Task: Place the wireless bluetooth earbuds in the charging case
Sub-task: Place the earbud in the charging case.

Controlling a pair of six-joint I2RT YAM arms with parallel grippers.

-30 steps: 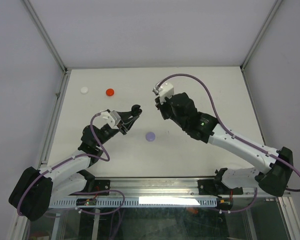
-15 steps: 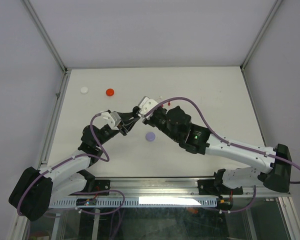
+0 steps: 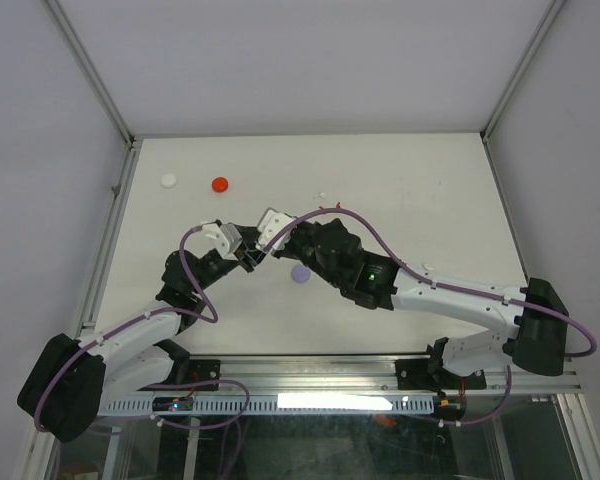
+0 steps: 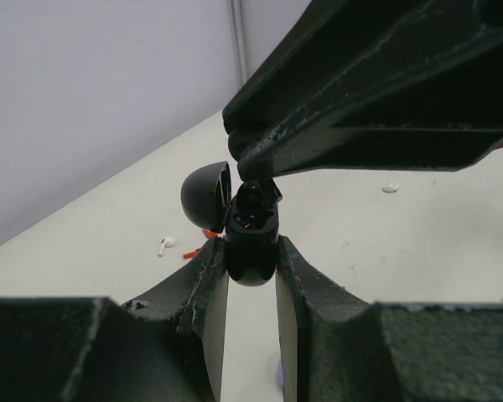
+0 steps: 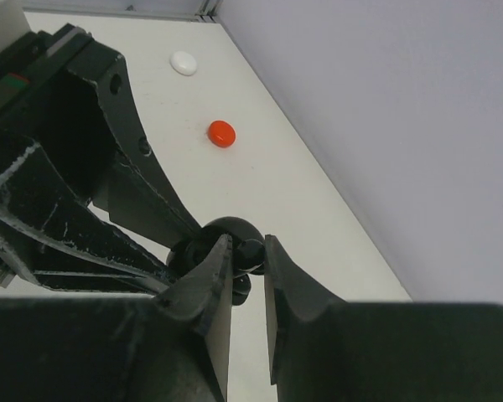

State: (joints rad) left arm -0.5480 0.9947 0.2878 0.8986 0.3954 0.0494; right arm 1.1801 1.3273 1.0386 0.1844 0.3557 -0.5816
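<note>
Seemingly mid-insertion, the left gripper (image 4: 251,255) clamps the open black charging case (image 4: 251,271) near the centre of the table (image 3: 410,180) while the right gripper (image 5: 245,251) pinches a black earbud (image 4: 254,203) at its mouth; the red case (image 3: 219,184) at eleven o'clock waits

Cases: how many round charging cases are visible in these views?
4: white case and red case at far left, lavender case near the middle, open black case held in the left jaws. Others may hide under the arms.

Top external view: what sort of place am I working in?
Probably a lab robot test cell: white table boxed in by metal posts and plain walls, mounting rail at the near edge.
</note>
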